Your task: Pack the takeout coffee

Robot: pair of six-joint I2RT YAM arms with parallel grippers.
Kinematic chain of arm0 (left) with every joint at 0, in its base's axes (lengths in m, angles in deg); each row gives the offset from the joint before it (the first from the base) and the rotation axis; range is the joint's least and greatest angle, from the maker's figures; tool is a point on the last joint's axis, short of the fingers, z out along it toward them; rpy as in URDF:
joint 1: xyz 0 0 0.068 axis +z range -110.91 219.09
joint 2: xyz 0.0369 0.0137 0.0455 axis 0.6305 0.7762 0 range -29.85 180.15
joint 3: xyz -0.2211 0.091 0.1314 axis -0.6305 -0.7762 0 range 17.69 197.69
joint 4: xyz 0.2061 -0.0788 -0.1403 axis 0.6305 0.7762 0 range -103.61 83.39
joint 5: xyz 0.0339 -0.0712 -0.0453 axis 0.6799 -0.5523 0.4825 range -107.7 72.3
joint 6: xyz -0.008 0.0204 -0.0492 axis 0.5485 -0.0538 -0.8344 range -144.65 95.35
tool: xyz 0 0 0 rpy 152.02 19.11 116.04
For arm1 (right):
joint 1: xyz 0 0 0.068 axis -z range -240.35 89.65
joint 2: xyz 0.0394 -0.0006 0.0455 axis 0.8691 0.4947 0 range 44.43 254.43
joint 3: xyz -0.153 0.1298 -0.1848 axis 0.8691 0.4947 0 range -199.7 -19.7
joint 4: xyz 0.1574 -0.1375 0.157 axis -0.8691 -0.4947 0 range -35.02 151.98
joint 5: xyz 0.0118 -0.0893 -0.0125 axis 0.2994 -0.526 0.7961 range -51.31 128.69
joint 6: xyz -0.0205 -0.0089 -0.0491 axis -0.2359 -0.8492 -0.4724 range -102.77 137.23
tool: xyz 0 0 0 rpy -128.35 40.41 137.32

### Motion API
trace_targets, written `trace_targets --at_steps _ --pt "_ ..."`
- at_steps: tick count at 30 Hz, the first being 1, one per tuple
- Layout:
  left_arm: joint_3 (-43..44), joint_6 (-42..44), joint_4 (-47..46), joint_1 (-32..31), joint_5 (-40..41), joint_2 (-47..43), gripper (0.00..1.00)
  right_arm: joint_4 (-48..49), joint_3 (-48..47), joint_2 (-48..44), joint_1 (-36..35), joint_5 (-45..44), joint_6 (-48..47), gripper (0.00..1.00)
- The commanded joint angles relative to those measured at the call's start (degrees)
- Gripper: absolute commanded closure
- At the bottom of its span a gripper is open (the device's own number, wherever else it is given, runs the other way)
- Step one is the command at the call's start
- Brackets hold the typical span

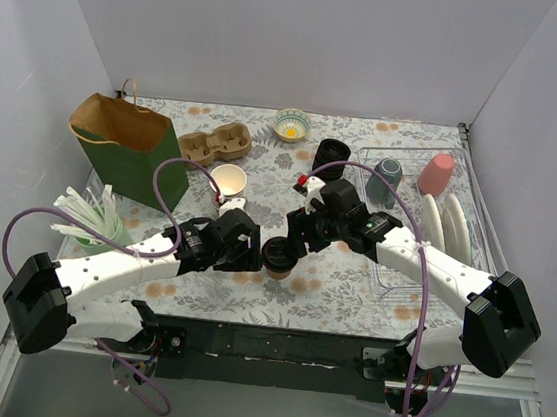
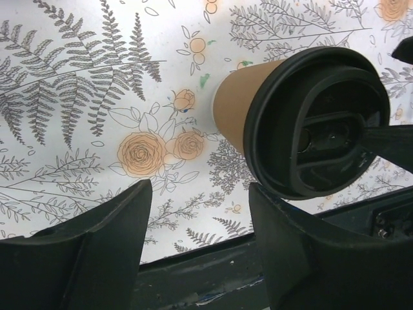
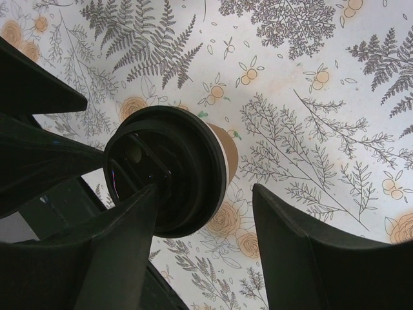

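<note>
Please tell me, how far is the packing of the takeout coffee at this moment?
Done: the brown paper cup carries its round black plastic lid and stands on the flowered table. In hand: the left claw and the right claw flank it, both open, neither gripping. To do: grasp it and put it, probably, in the green paper bag.

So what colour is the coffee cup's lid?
The lid is black; the left wrist view shows it best.
</note>
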Motion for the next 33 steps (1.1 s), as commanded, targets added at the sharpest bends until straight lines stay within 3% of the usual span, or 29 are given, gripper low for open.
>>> trace_targets --at_steps 1,9,19,27,33 --pt "1.45 -0.54 1.62 0.07 2.66 -1.39 0.39 1.94 -1.46 0.12 -0.29 1.28 -0.39 0.33" --pt "1.98 -0.10 -2.50 0.07 2.75 -6.66 0.36 3.61 0.29 0.39 -0.29 1.73 -0.12 0.36" --pt "-0.91 0.78 -13.14 0.15 -0.06 -2.02 0.42 7.13 5.64 0.65 -0.20 0.76 0.58 0.51" --pt "-6.88 -2.55 -14.38 0.15 0.11 2.91 0.59 10.82 10.22 -0.40 -0.29 -0.03 2.25 0.60" --pt "-8.83 -6.77 -12.01 0.15 2.14 4.06 0.61 10.65 11.01 -0.49 -0.29 -1.35 1.90 0.63"
